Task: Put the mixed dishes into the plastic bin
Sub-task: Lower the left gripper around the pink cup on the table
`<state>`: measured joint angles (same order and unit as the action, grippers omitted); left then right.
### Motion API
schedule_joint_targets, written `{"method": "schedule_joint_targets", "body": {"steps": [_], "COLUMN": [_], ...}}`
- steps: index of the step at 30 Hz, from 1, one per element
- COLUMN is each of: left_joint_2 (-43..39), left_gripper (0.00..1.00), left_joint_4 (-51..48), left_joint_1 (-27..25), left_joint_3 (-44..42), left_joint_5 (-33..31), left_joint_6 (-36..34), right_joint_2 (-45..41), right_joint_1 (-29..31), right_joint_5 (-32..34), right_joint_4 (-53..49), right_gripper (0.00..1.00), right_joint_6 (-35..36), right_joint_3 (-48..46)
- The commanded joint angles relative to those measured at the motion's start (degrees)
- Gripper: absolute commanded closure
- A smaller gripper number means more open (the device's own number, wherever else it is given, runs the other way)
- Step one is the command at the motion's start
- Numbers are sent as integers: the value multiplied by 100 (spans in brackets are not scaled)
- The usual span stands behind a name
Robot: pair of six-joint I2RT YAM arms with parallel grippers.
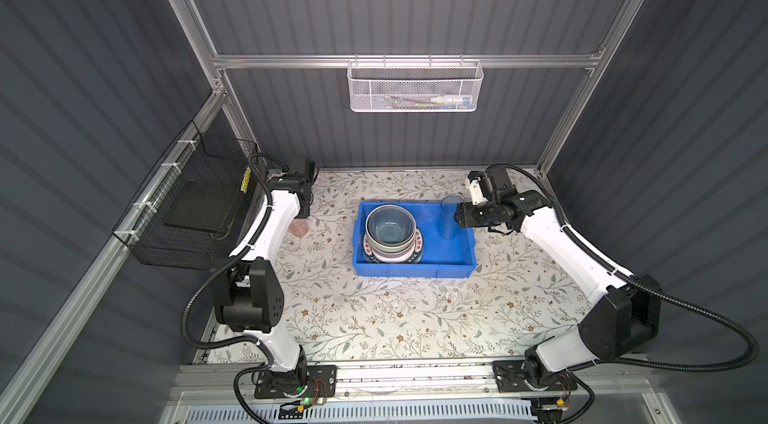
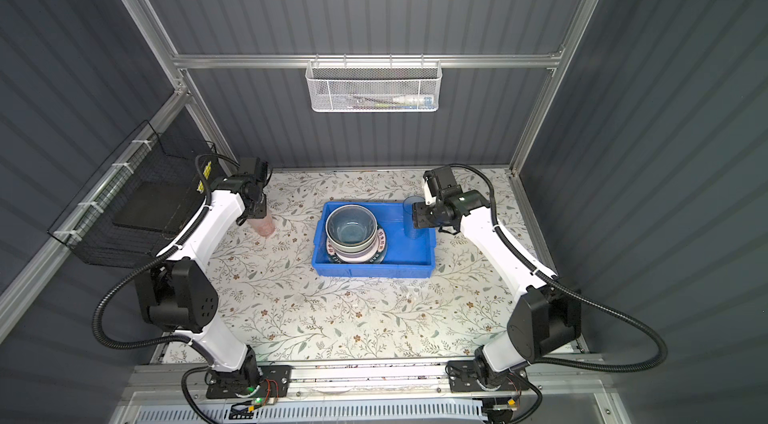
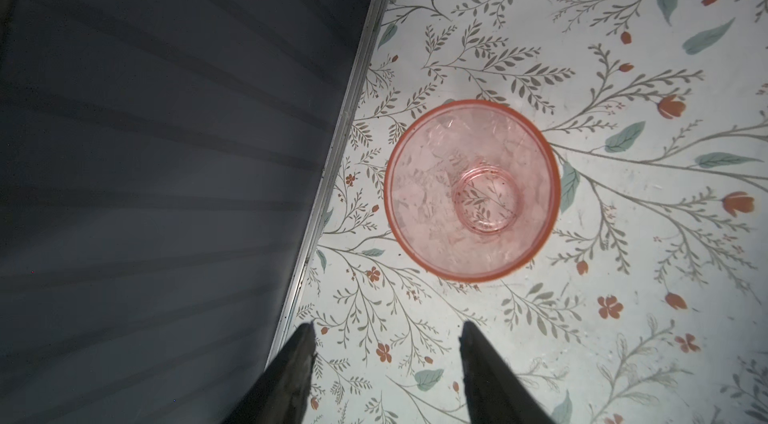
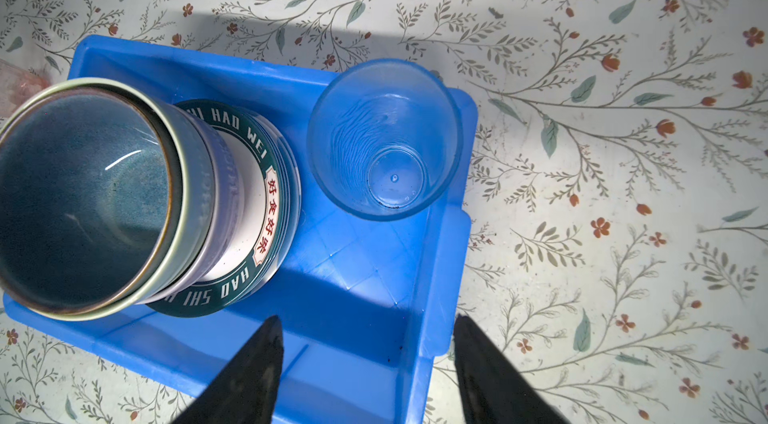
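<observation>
The plastic bin [image 1: 415,274] [image 2: 374,270] [image 4: 353,297] sits mid-table. Inside it, plates and bowls are stacked with a blue bowl [image 1: 390,225] [image 2: 351,226] [image 4: 79,197] on top and a dark lettered-rim plate [image 4: 266,209] below. A translucent blue tumbler [image 1: 449,218] [image 2: 412,218] [image 4: 384,139] stands upright in its far right corner. My right gripper [image 1: 459,216] [image 2: 417,216] [image 4: 366,318] is just beside it, open and empty, its fingers either side of the bin's right wall. A pink tumbler [image 1: 300,227] [image 2: 264,226] [image 3: 471,191] stands on the table at far left. My left gripper [image 1: 305,209] [image 2: 257,212] [image 3: 387,326] hovers above it, open and empty.
A black wire basket [image 1: 191,201] [image 2: 137,201] hangs on the left wall close to the left arm. A white mesh basket [image 1: 415,87] [image 2: 374,87] hangs on the back wall. The metal rail [image 3: 332,151] at the table's edge runs close beside the pink tumbler.
</observation>
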<state>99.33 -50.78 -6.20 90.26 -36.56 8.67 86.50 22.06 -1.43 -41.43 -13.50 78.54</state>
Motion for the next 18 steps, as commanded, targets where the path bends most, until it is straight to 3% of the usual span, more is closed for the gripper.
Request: {"method": "schedule_joint_targets", "body": {"steps": [1,10,18], "left_joint_2": [204,569,801], "left_gripper": [43,45,46], "left_joint_4": [69,84,43], "left_joint_1": [66,181,377], "left_joint_3": [224,321,463], "left_joint_5": [-107,-225,115], "left_joint_6": [-127,-57,-40], "right_joint_2": [-226,-344,-361], "right_joint_1": [23,25,26], "right_joint_5": [-74,-80,-103], "right_joint_4": [97,196,282], "right_gripper": [34,34,33], "right_joint_6": [-56,-161,-222], "right_joint_3": [-166,-539,-669]}}
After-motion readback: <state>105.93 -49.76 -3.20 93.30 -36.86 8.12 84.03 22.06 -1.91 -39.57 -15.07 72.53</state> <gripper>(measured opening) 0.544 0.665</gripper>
